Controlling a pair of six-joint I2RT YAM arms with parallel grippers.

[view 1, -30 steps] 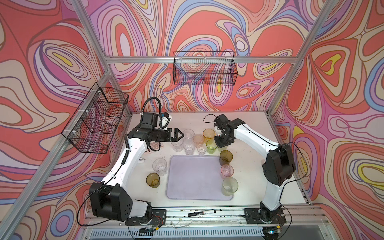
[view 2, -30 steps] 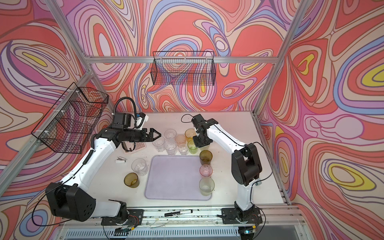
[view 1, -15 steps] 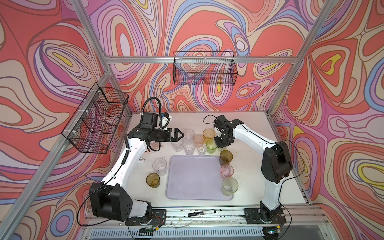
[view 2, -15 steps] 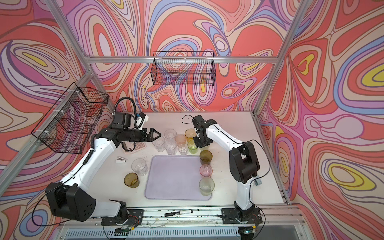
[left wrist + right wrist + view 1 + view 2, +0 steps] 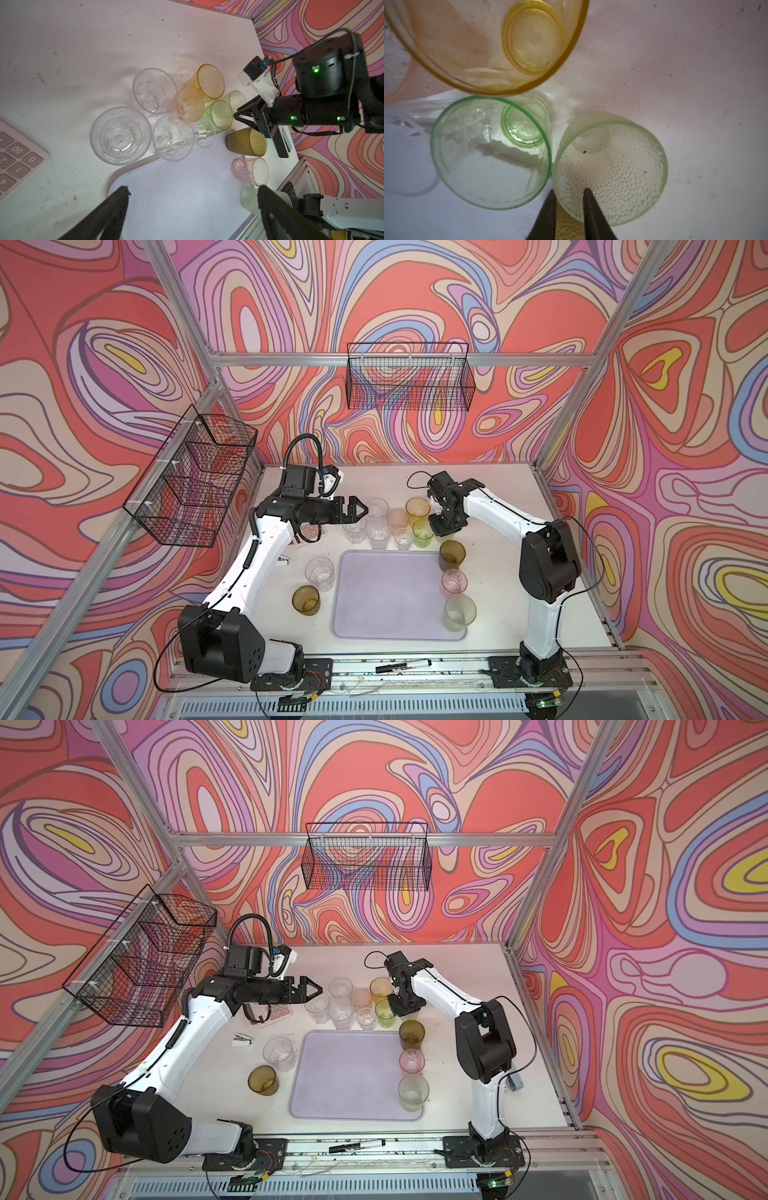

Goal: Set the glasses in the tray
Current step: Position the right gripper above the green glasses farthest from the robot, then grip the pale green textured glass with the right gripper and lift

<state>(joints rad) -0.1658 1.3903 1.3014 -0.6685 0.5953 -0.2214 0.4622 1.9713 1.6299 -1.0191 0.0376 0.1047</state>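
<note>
The right claw (image 5: 569, 190) straddles the wall of the pale dimpled glass (image 5: 623, 166) beyond the back right corner of the tray (image 5: 390, 597), nearly clenched, grip unclear, while the left claw (image 5: 356, 509) gapes farther off.

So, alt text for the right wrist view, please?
The right gripper straddles the rim of a pale green dimpled glass, one finger inside, one outside. A smooth green glass and an amber glass stand nearby on the white table.
</note>
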